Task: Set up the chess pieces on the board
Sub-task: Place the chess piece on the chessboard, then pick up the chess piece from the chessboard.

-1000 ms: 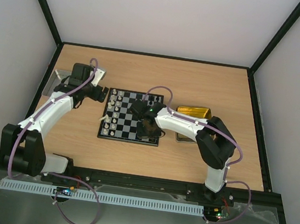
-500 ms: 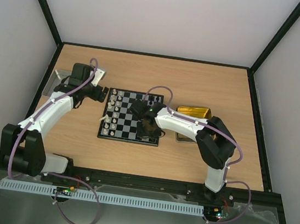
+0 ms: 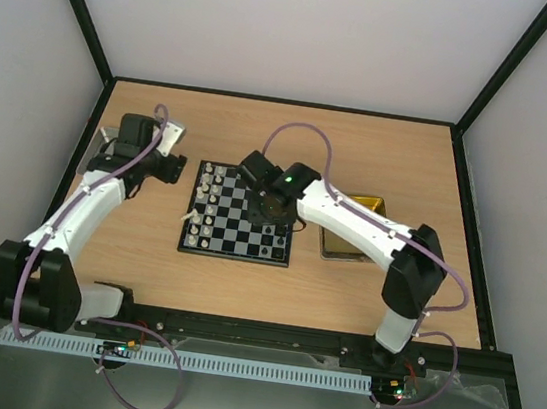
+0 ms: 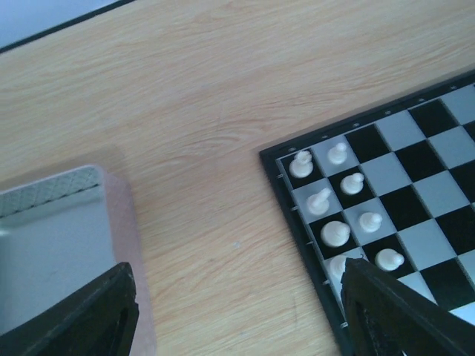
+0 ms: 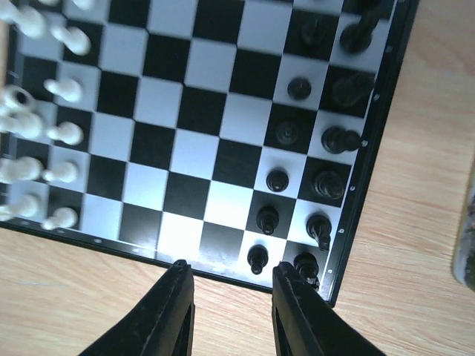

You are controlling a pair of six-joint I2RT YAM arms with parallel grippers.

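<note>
Chess pieces [image 5: 276, 180] stand in black files on the board [image 5: 200, 111] just ahead of the right gripper [image 5: 234, 300], fingers narrowly parted, empty; left gripper [image 4: 237, 326], wide and empty, hangs beside the white ranks.

No legible txt, nos., labels or logos in any view, incl. on the board [image 5: 194, 152] and its frame.

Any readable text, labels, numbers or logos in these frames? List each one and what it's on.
None: no word, number or logo can be read in any view.
On the board: tiny pale marks along the frame, too small to read.
On the silver tray: a hatched strip on the rim, blurred, with no letters to make out.
On the yellow tray: no label visible.
</note>
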